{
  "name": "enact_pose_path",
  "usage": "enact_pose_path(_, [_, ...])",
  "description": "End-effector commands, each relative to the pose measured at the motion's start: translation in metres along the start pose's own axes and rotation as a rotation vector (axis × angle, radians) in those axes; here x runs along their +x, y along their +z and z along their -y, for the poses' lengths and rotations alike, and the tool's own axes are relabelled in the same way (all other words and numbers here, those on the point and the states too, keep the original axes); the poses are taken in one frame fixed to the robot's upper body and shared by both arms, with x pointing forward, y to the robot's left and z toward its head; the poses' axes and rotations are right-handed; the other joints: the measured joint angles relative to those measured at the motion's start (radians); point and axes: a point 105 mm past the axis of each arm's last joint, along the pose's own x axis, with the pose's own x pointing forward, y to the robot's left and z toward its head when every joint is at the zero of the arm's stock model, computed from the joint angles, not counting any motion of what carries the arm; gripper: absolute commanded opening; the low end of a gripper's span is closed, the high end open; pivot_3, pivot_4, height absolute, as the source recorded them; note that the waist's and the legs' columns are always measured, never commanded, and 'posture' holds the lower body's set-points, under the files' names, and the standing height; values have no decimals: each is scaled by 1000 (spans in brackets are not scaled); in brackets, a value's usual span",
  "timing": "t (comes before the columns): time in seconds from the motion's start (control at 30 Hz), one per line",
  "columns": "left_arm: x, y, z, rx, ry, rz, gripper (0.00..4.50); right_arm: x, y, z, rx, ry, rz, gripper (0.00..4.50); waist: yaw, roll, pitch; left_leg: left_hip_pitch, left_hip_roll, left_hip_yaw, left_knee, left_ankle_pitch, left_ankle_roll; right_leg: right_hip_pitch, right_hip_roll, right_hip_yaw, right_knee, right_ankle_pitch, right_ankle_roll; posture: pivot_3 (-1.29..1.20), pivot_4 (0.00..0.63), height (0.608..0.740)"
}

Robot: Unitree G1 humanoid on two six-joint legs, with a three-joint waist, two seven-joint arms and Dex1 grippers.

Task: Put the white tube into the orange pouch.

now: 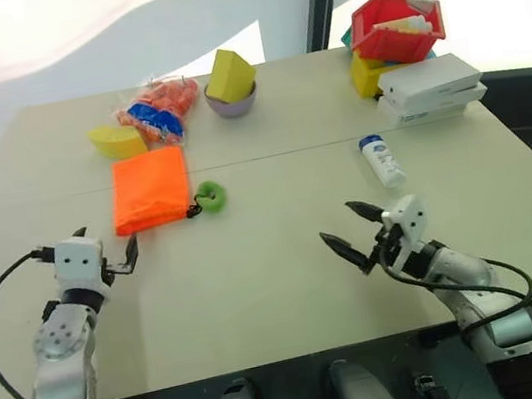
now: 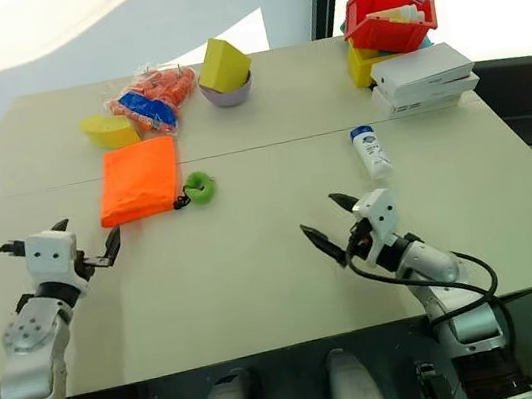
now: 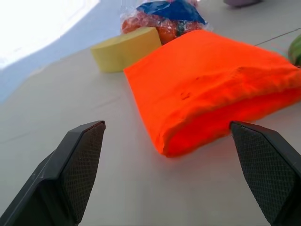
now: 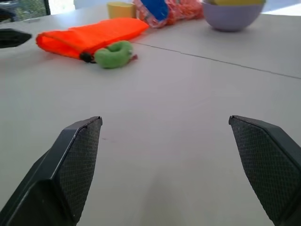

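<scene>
The white tube (image 1: 381, 161), with a dark blue cap, lies on the table right of centre. The orange pouch (image 1: 150, 189) lies flat on the left, its cord ending in a green ring (image 1: 210, 196) beside it. My left gripper (image 1: 106, 245) stands open just in front of the pouch's near edge (image 3: 211, 89), with nothing between its fingers. My right gripper (image 1: 339, 222) is open and empty over the bare table, nearer to me than the tube and angled left toward the pouch (image 4: 89, 35) and ring (image 4: 113, 54).
Behind the pouch lie a clear bag of orange and blue items (image 1: 156, 111) and a yellow wedge (image 1: 117, 140). A purple bowl (image 1: 232, 101) holds a yellow block. At the back right sit a red bin (image 1: 396, 27) and stacked white flat boxes (image 1: 431, 87).
</scene>
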Motion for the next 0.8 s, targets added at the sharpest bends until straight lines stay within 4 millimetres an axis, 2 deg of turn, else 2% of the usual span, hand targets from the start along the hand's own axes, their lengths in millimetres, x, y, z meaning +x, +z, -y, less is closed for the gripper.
enact_pose_path(0.03, [13, 4, 1, 91, -21, 17, 4500, 12, 20, -18, -37, 57, 69, 4483, 0, 0, 0, 0, 0, 0, 0, 0, 0, 0, 0, 0, 0, 0, 0, 0, 150, 740])
enact_pose_path(0.27, [31, 2, 0, 165, -23, 15, 4500, 18, 23, -31, -36, 85, 81, 4483, 0, 0, 0, 0, 0, -1, 0, 0, 0, 0, 1, -1, 1, 0, 0, 0, 150, 740])
enact_pose_path(0.43, [48, 1, -13, 185, 61, -12, 4500, 20, 22, -34, -35, 92, 80, 4483, 1, 0, 0, 0, 0, -1, 1, 0, 0, 0, 1, -1, 1, 0, 1, 0, 150, 740])
enact_pose_path(0.57, [56, 0, -14, 187, 82, -18, 4500, 19, 20, -34, -38, 87, 76, 4483, 0, 0, 0, 0, 0, -1, 1, 0, 0, 0, 1, -1, 1, 1, 2, 0, 150, 740])
enact_pose_path(0.67, [58, 0, -12, 180, 75, -7, 3701, 18, 20, -33, -43, 78, 72, 4500, -2, 0, 0, 0, 0, -1, 1, 0, 0, 0, 1, -1, 2, 2, 3, 0, 150, 740])
enact_pose_path(0.8, [59, 0, -8, 171, 61, 2, 1679, 17, 20, -32, -47, 67, 73, 4500, 0, -1, 0, 0, 0, -1, 1, 0, 0, 0, 1, -1, 2, 2, 4, 0, 150, 740])
